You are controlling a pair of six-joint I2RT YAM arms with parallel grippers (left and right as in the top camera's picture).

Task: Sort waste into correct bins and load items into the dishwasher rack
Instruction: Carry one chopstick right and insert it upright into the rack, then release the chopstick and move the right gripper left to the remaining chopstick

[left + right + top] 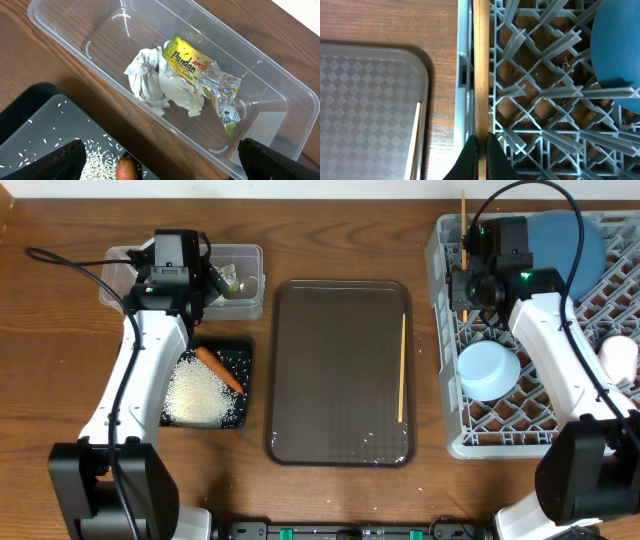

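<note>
Wood table [385, 20]; held chopstick [480, 65], top off-frame

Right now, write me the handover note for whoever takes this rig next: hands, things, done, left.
Left hand open, empty, above the clear tub.
Right hand shut on a chopstick along the rack's left edge.
Done: tissues and wrapper in the tub; rice and carrot in the black tray; dark-blue bowl and light-blue bowl in the rack.
Left: set the held chopstick in the rack, then fetch the second chopstick from the brown tray.
</note>
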